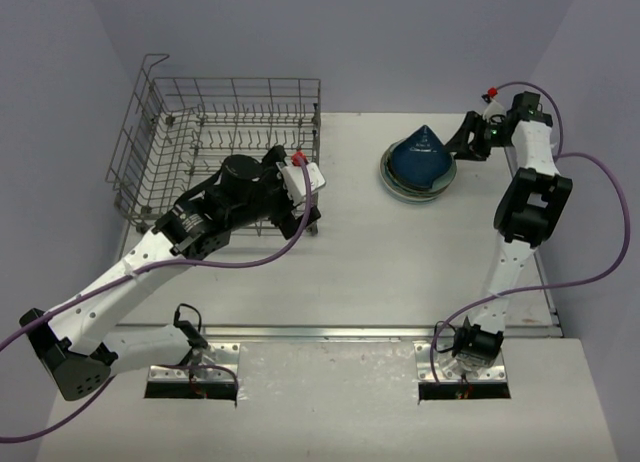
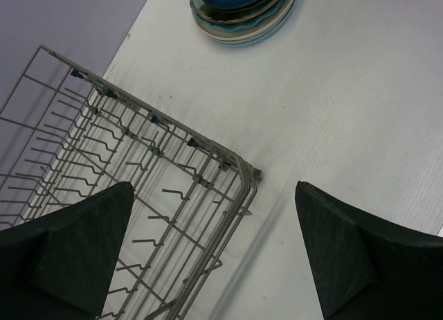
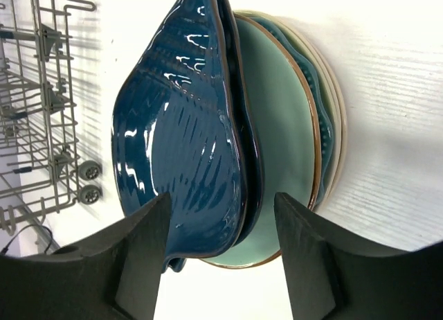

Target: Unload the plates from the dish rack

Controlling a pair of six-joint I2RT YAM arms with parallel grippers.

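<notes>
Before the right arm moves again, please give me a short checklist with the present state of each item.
1. Dish rack holds no plates: ok, none visible in it.
2. Dark blue plate lies flat on the plate stack: ok.
3. Right gripper has released the dark blue plate: cannot tell; its fingers stand on either side of the rim.
4. Left gripper is empty: ok, open with nothing between its fingers.
5. Stack sits away from the table edge: ok.
</notes>
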